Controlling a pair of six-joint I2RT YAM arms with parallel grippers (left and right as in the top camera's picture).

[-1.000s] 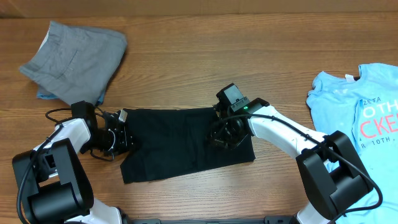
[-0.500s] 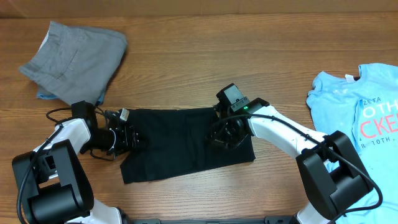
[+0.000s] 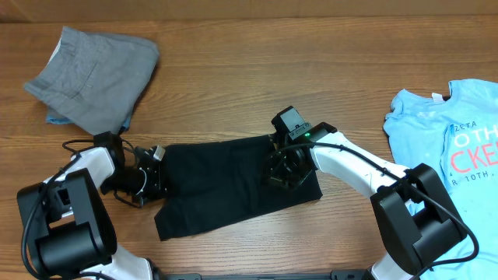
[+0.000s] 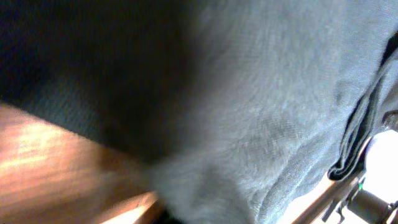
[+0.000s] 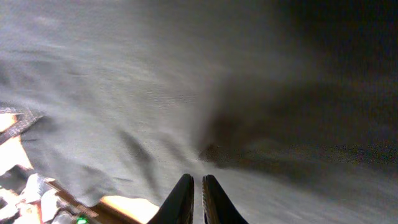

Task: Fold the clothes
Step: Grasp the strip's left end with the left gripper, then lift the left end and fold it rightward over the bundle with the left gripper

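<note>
Worktop (image 3: pixel 311 62): wood-grained; all the clothes are carried on it, and both arms are seen reaching in from the near edge.
Black shirt (image 3: pixel 226 183): laid out near the middle of the worktop, towards the near edge, as a wide, roughly rectangular shape. It is slightly skewed, with its left end lower than its right. Both wrist views are filled with its dark cloth.
Grey garment (image 3: pixel 97 74): folded flat at the far left corner, well apart from the black shirt. A bit of blue is seen under its lower edge.
Blue shirt (image 3: pixel 412 117): spread at the right edge and partly cut off by the frame. Red and white lettering is seen on it.
Right pincer (image 3: pixel 282 167): set down on the right end of the black shirt. In the right wrist view its fingers are seen drawn almost together, with only a thin slit between them. The cloth is puckered just ahead of the tips. Whether any cloth is caught between them cannot be told.
Left pincer (image 3: pixel 152 175): placed at the left edge of the black shirt. Its fingers are hidden by cloth in the left wrist view, so it cannot be told whether it is clenched or released.
</note>
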